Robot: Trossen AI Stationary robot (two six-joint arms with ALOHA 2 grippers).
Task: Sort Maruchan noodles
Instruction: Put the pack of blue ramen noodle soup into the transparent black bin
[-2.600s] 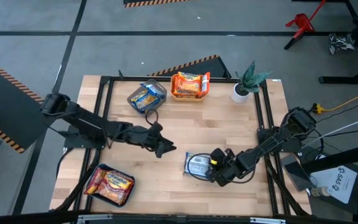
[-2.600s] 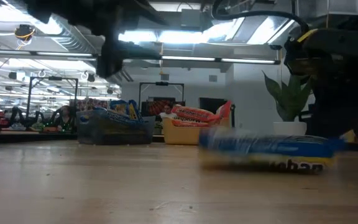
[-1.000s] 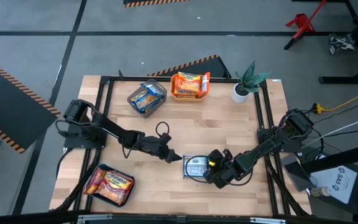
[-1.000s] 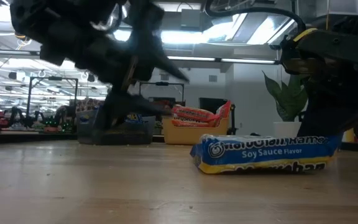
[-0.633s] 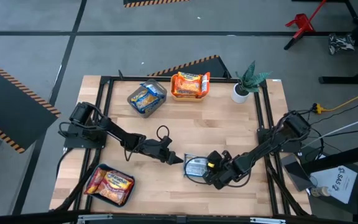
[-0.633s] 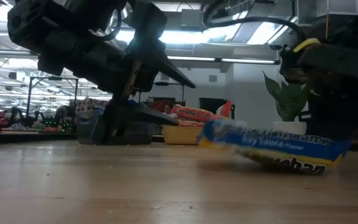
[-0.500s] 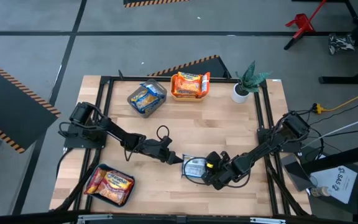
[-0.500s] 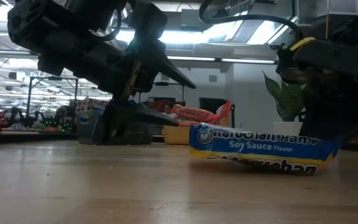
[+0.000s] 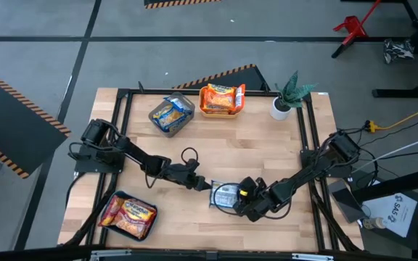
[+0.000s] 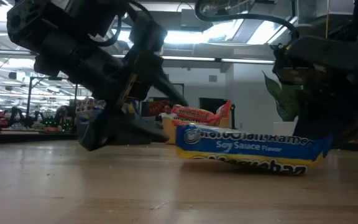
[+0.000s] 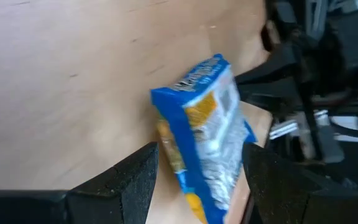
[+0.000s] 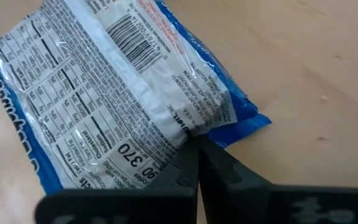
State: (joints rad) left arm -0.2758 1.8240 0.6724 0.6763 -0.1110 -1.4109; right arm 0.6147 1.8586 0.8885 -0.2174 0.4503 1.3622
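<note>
A blue Maruchan noodles packet (image 9: pixel 227 196) sits at the table's near middle, printed back up. My right gripper (image 12: pixel 197 150) is shut on it from the right. My left gripper (image 9: pixel 205 185) is open at the packet's left end. In the left wrist view its two fingers (image 11: pixel 135 180) stand either side of the packet's end (image 11: pixel 194 155). More packets lie in three bins: blue in the grey bin (image 9: pixel 171 113), orange in the orange bin (image 9: pixel 222 100), red in the black bin (image 9: pixel 128 216). My right gripper pinches the packet's flat sealed edge (image 12: pixel 219 134) near a corner between its two shut fingers. It comes slanting down from the table's right. The packet lies tilted, barcode side up; whether it is clear of the table cannot be told. My left gripper: I cannot tell whether its fingers touch the packet.
A potted plant (image 9: pixel 289 96) stands at the far right corner. A black frame rail (image 9: pixel 309 145) runs round the table's edges. Bare wood lies between the far bins and the grippers.
My left gripper has sunk and come a little toward the table's near edge, so that its open fingers now reach round the packet's left end. My right gripper has gone down and slightly left with the packet, which has shifted left and tipped.
</note>
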